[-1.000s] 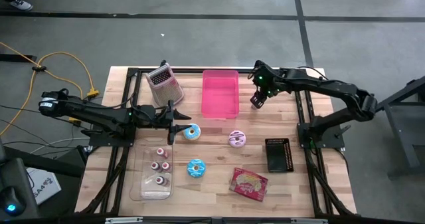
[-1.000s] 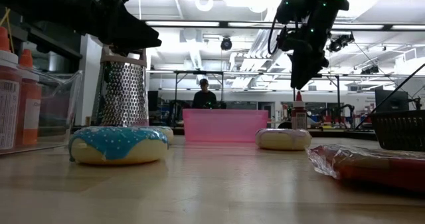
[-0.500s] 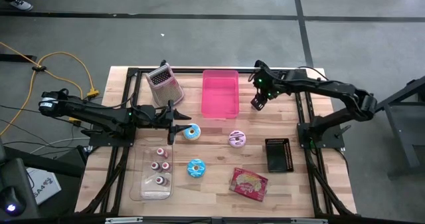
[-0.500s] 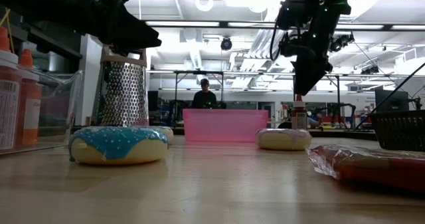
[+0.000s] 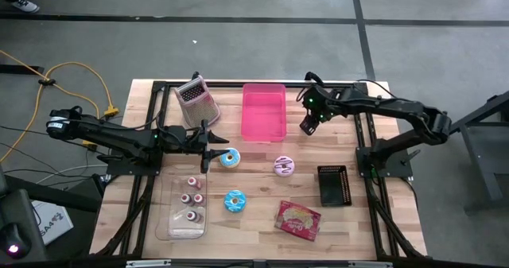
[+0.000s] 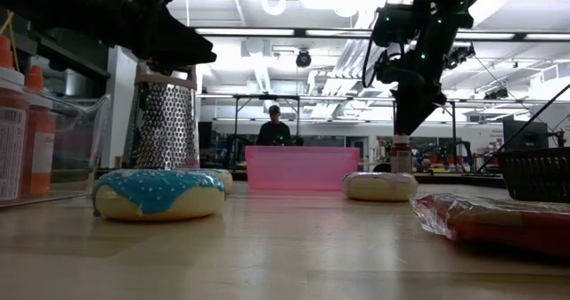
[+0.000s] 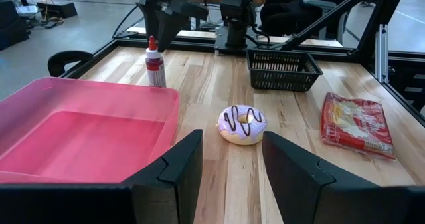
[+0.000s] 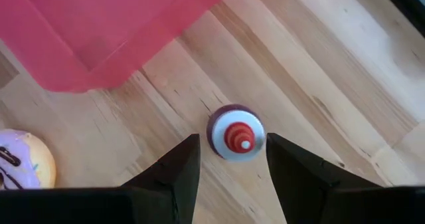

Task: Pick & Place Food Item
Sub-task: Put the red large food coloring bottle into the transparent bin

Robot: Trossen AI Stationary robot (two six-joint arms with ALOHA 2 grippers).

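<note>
Left to right across the wooden table, as seen from above:

1. Clear tray: left near area. It holds small bottles with red caps.
2. Metal grater: left far area, just left of the pink bin.
3. Left gripper: left of centre, just beside the blue-iced donut. Its jaws stand apart and hold nothing. The left wrist view looks between its fingers toward the chocolate-striped donut.
4. Second blue donut: nearer, right of the clear tray.
5. Pink bin: centre far. No item is visible inside.
6. Chocolate-striped donut: near of the bin, on bare wood.
7. Red food packet: near edge, right of centre.
8. Right gripper: just right of the bin, pointing down over a small red-capped bottle. Its jaws are parted to either side of the cap and above it; nothing is gripped.
9. Black mesh basket: right side, near of the right gripper.
</note>
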